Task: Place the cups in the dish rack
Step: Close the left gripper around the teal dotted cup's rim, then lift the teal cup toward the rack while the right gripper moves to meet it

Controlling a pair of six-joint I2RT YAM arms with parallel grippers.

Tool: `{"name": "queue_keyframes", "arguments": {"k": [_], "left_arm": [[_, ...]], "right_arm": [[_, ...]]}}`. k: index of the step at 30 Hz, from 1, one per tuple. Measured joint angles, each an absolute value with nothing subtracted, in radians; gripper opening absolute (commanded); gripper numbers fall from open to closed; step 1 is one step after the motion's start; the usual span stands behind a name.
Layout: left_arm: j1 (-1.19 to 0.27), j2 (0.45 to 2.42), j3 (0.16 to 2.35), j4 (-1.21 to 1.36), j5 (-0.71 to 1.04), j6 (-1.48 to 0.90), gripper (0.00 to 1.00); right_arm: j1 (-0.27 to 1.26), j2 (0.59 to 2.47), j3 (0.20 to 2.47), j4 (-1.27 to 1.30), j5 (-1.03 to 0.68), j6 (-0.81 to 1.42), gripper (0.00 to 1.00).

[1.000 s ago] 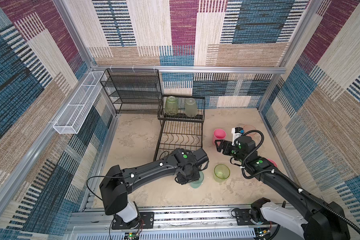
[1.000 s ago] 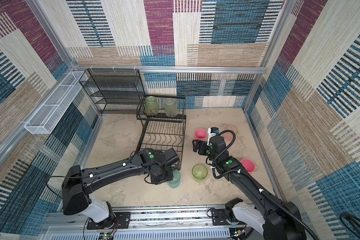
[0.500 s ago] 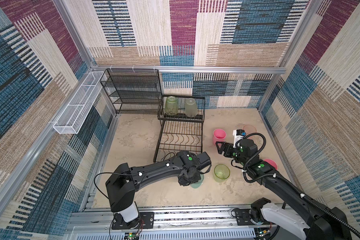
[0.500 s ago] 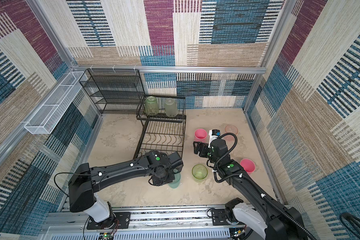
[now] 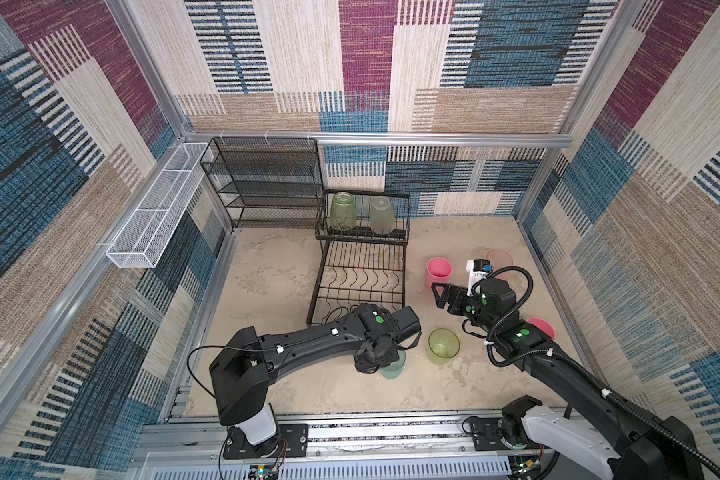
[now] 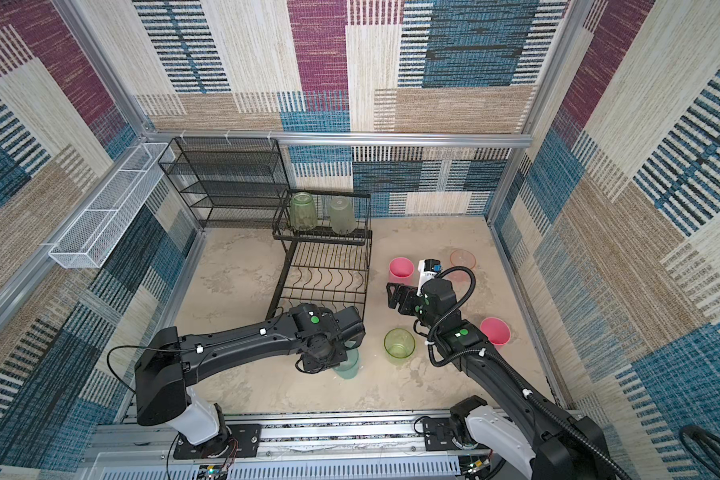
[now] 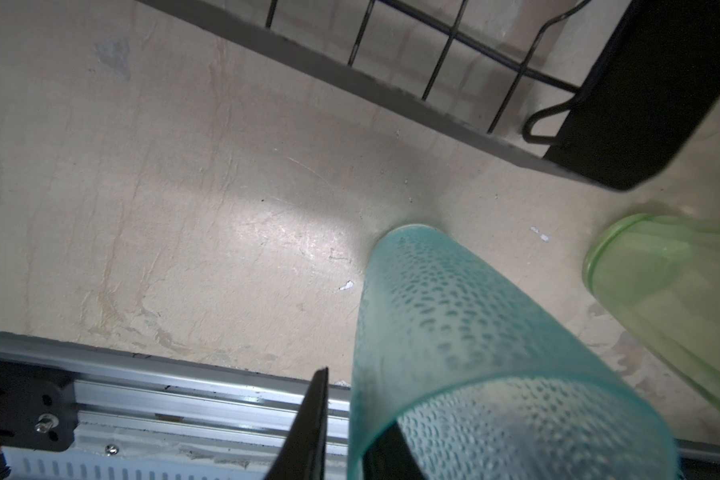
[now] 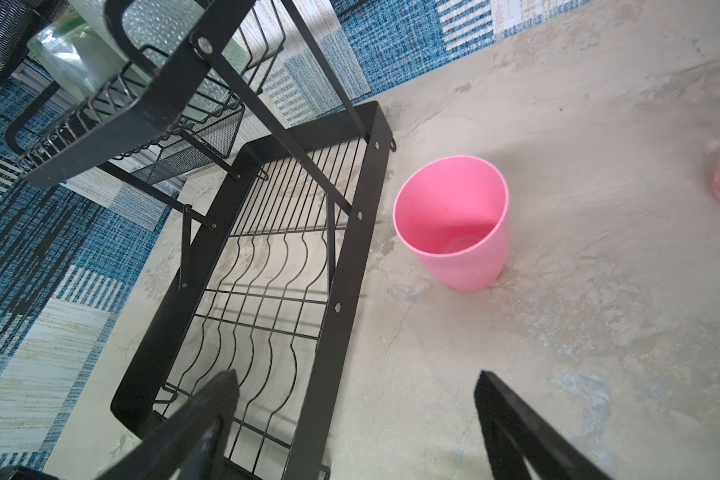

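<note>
Left gripper straddles the frosted teal cup rim
Just beside the dish rack; whether its fingers pinch the wall, cannot tell. Right gripper fingers spread, beside the rack.

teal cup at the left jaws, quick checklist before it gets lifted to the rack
1. Wall of the teal cup sits between the left jaws, one inside, one outside: ok.
2. Grip fully closed on that wall: cannot tell.
3. Cup upright, base on the table: ok.
4. The green cup beside it stands apart: ok.
5. The dish rack's lower tray shows no cups: ok.
6. The right jaws open, empty, beside the rack: ok.
</note>
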State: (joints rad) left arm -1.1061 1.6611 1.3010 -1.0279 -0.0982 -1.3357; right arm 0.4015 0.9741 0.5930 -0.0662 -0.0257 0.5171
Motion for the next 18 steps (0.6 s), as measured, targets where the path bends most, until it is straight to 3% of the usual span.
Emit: {"name": "queue_keyframes", "arguments": {"k": [18], "left_arm": [[-1.106,1.578,1.238,-0.963,-0.125,-1.294,0.12]], "right_arm": [[0.402,0.973,0.586,-0.065,-0.023,0.513,0.92]]}}
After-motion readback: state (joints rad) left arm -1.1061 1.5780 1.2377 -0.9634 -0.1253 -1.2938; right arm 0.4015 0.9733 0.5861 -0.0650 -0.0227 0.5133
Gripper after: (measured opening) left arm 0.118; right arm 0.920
